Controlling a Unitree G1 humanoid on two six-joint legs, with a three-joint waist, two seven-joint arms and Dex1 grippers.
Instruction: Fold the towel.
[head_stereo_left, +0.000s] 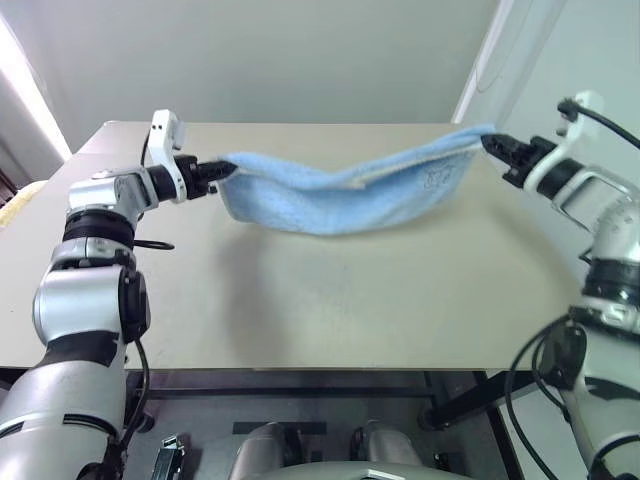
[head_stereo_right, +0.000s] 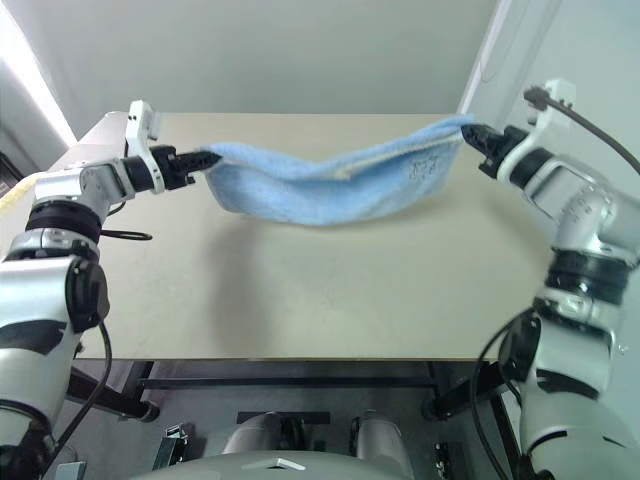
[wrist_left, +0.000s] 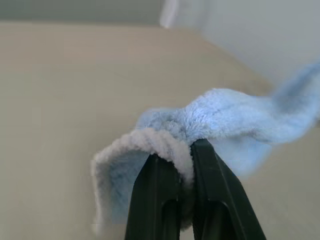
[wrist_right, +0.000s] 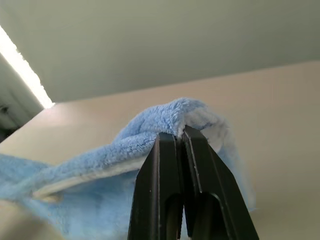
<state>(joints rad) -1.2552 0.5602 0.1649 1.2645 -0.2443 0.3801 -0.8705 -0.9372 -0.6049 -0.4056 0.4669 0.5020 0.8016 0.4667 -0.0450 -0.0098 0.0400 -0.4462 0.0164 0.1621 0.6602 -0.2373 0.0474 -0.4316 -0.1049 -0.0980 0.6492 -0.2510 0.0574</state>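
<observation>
The light blue fluffy towel hangs in the air above the beige table, sagging in the middle between my two grippers. My left gripper is shut on the towel's left end, the white-edged cloth pinched between its black fingers. My right gripper is shut on the right end, a fold of towel bunched at its fingertips. A small dark mark shows on the cloth near the right end. The towel is lifted off the table.
A thin black cable loop sticks out from my left arm above the table. A pale wall stands behind the table's far edge. Below the near edge are the table's dark frame bars.
</observation>
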